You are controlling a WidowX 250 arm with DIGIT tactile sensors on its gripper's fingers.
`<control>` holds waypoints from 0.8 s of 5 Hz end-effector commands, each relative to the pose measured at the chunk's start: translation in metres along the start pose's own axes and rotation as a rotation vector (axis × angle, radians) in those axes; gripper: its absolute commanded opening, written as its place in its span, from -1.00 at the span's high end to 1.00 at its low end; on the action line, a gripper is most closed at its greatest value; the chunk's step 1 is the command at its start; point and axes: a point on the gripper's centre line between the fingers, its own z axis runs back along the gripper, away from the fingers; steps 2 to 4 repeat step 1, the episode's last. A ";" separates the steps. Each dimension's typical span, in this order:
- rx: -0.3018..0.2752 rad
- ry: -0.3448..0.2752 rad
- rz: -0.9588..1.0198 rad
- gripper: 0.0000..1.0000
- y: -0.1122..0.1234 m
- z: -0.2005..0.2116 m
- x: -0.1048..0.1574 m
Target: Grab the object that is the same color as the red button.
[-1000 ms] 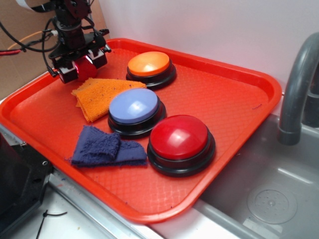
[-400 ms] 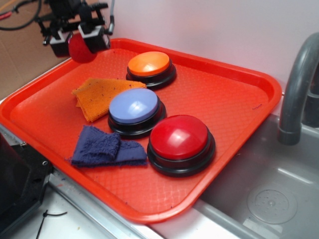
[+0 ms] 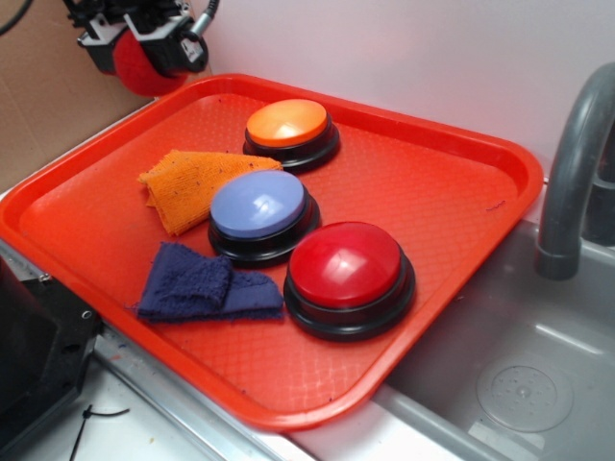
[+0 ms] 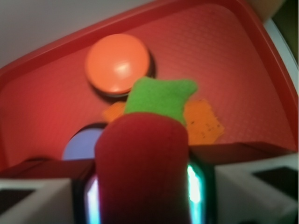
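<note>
The object, a fuzzy dark-red ball with a green tip, hangs high above the tray's far left corner, and my gripper is shut on it. In the wrist view the object fills the space between the two fingers, its green tip pointing toward the tray. The red button, a glossy dome on a black base, sits on the tray's near right part, well away from the gripper.
The red tray also holds an orange button, a blue button, an orange cloth and a blue cloth. A grey faucet and sink lie to the right. Cardboard stands at the left.
My gripper has risen from just above the orange cloth to high over the tray's far left corner, carrying the red ball with it.
</note>
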 end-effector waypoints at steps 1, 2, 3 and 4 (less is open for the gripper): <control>0.004 0.017 0.035 1.00 0.017 0.015 -0.002; 0.004 0.017 0.035 1.00 0.017 0.015 -0.002; 0.004 0.017 0.035 1.00 0.017 0.015 -0.002; 0.004 0.017 0.035 1.00 0.017 0.015 -0.002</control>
